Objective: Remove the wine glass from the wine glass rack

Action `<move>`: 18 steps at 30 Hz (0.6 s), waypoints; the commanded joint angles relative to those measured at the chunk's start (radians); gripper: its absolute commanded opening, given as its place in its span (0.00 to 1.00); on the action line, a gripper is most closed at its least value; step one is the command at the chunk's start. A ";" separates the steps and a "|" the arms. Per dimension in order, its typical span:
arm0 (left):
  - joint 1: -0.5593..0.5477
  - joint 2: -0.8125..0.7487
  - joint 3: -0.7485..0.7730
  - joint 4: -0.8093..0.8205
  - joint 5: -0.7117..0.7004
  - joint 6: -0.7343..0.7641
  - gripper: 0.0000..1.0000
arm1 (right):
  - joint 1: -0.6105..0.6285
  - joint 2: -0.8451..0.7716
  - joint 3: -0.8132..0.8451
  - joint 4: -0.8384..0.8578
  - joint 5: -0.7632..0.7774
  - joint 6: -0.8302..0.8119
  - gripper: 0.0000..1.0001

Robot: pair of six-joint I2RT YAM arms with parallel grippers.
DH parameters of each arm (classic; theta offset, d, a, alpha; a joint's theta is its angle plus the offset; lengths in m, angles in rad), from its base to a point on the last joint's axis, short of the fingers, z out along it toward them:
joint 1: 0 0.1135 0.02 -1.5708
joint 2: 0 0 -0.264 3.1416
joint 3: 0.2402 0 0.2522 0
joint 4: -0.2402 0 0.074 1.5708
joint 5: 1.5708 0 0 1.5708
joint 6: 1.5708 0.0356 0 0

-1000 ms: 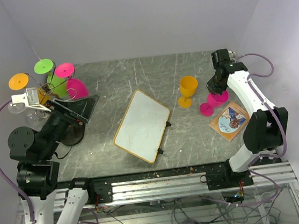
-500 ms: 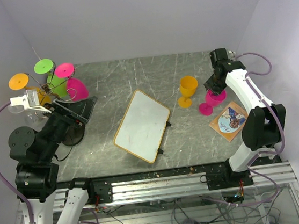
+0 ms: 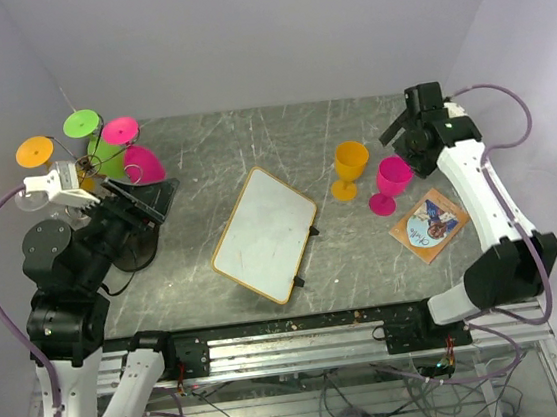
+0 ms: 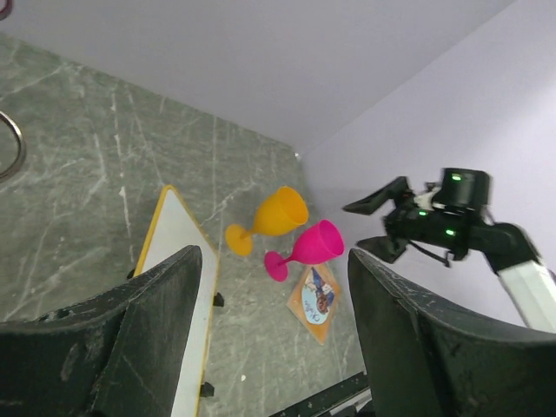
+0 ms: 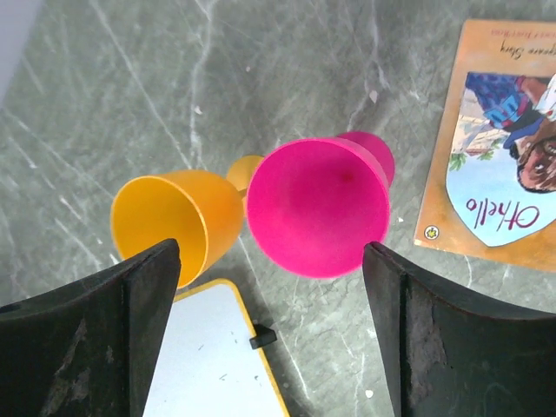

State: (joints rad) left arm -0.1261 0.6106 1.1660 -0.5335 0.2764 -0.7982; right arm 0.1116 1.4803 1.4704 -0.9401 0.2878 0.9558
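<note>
Right fingers (image 5: 87, 347) spread wide over the pink wine glass (image 5: 317, 208) standing near the desk's (image 3: 251, 141) right edge; left fingers (image 4: 130, 347) wide too, empty.

we see our right gripper (image 3: 400, 146) has let go of the pink glass (image 3: 392, 175), drawing back toward one o'clock.

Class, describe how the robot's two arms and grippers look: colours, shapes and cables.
Both arms match: the left arm and right arm have white links between rounded black joints. A lilac cable loops along each. The fingers are broad, matt black and scuffed.
</note>
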 commanded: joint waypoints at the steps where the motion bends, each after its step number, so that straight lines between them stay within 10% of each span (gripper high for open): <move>1: 0.002 0.048 0.077 -0.083 -0.061 0.064 0.78 | 0.003 -0.102 0.014 -0.005 0.053 -0.035 0.89; 18: 0.003 0.464 0.477 -0.273 -0.373 0.205 0.88 | 0.004 -0.632 -0.395 0.383 -0.231 -0.456 0.96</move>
State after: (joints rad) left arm -0.1261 1.0435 1.5974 -0.7837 0.0383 -0.6209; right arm 0.1116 0.8829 1.0794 -0.6498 0.1398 0.6449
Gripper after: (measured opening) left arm 0.871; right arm 0.957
